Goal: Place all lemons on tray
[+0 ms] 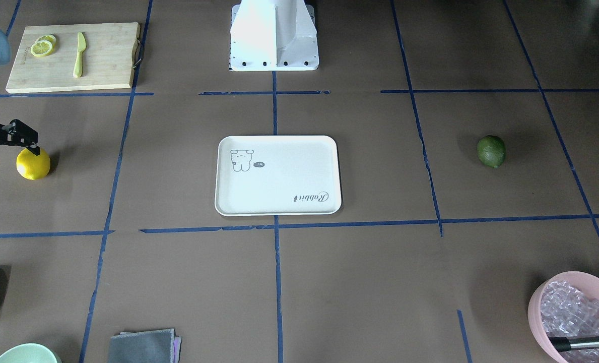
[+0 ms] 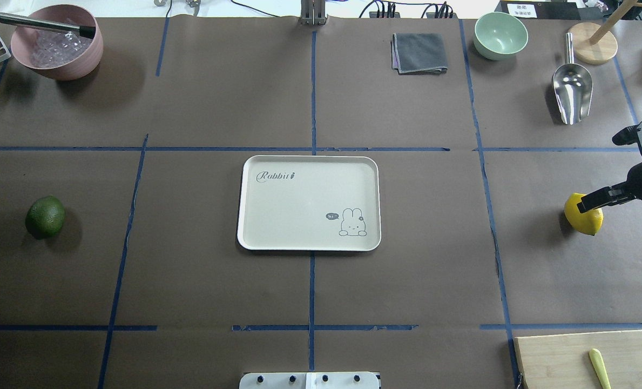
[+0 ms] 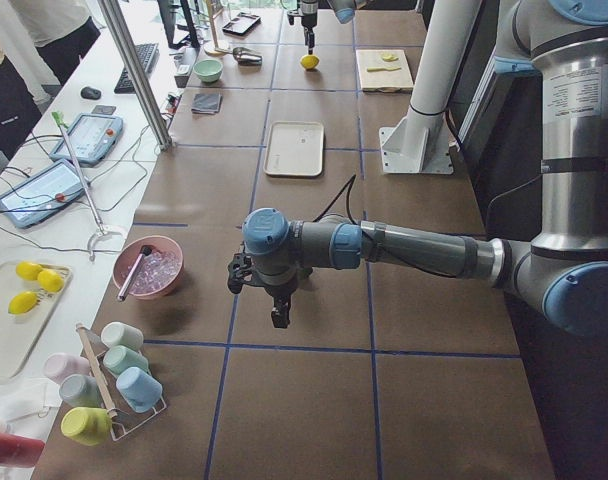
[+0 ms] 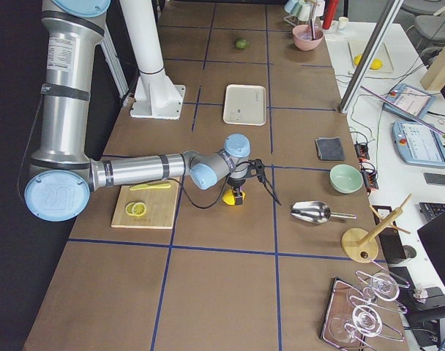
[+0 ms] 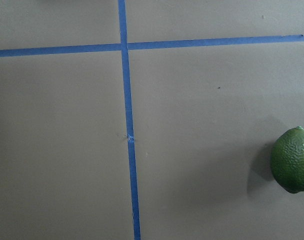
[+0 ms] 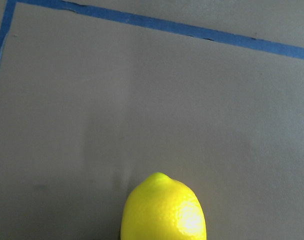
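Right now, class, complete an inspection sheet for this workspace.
Surface: brown paper-covered table, blue tape grid.
Job's things: bright yellow lemon at the robot's right end; dark green bumpy lemon alone at its left; cream rectangular tray central, no fruit on it.
Clutter: wooden cutting board with lemon slices and yellow knife; pink bowl; green bowl; grey cloth; metal scoop.
Grippers: right gripper open over the yellow lemon; left gripper above the table, state unclear.
Cables: black cables at table's far edge.
Surroundings: side bench with tablets; people standing.
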